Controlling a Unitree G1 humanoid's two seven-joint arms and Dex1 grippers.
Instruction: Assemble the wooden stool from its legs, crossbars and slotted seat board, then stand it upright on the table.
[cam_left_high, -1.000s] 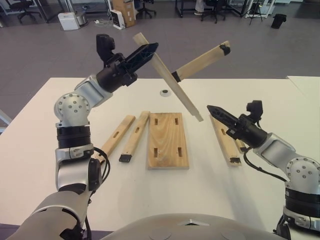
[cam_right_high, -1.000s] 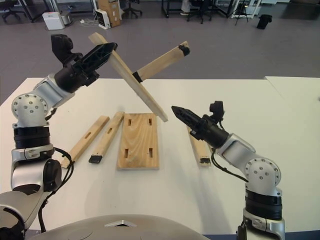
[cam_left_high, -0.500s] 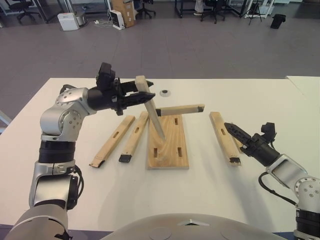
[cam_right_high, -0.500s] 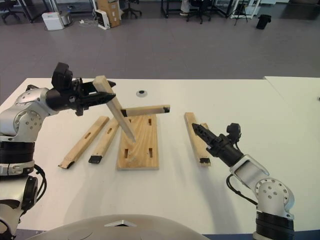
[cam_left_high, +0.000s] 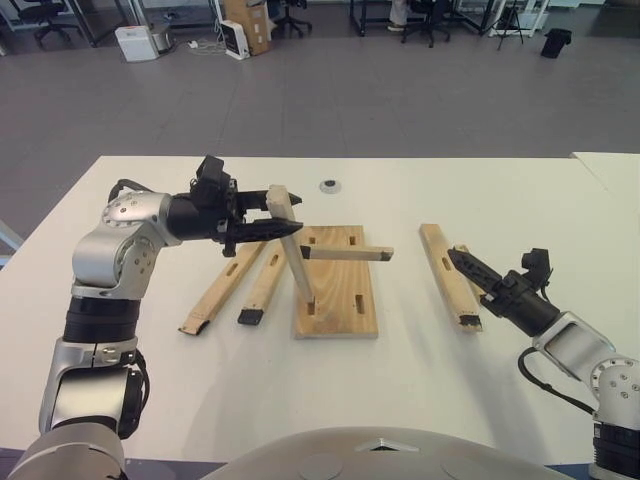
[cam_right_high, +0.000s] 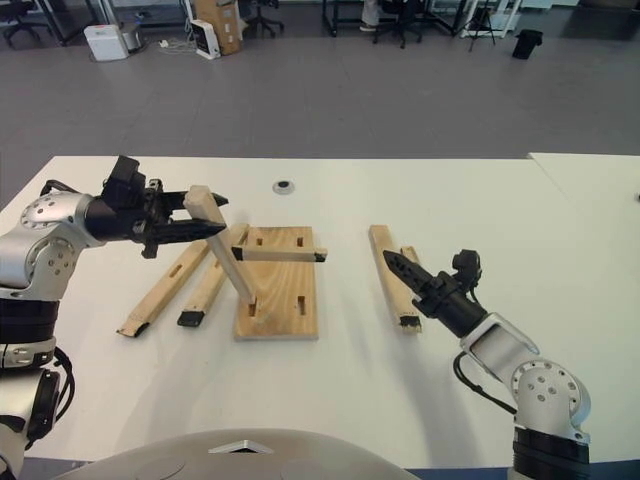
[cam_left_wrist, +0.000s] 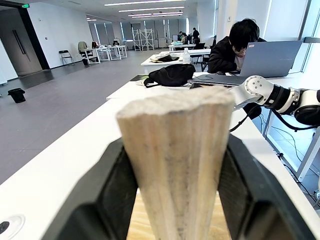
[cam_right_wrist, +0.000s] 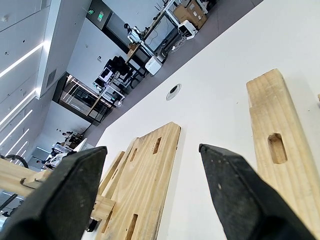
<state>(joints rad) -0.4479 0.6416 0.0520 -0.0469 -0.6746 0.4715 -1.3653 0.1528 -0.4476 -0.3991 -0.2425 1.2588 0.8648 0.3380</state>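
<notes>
Left wrist view shows left hand clamped around leg end.

A round grommet sits in the white bench, near its far edge. A second white bench stands just beside it on the right. On the grey floor beyond are a cardboard box, a white unit, a black waste bin and office chairs.

Tilted leg with crossbar stands on the flat slotted seat board; loose legs alongside.
</notes>
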